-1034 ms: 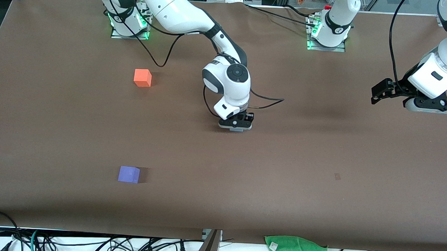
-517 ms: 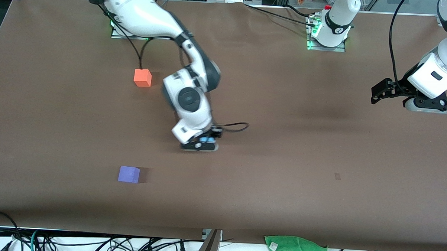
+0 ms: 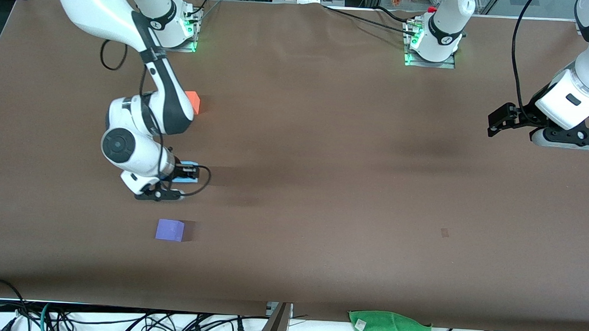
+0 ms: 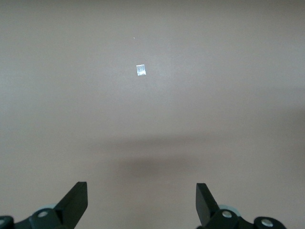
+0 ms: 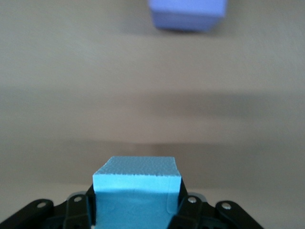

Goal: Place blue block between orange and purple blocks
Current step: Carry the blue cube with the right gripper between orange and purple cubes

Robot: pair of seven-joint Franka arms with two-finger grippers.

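Blue block (image 3: 188,172) sits clenched in the jaws of the right gripper (image 3: 176,183), left of centre in the front view, over the desk (image 3: 323,186) between the orange block (image 3: 194,101) above it in frame and the purple block (image 3: 170,229) below. At the right edge, the left gripper (image 3: 501,123) waits with its jaws released over bare desk.

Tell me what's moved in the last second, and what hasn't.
The right tool, shut on the small sky-blue matte cube, swung from the table's middle toward the right arm's end; it is now over the gap between the bright orange cube and the violet-purple cube. Both cubes stayed put. The left tool stayed open and waiting at its own end. Nothing was released.
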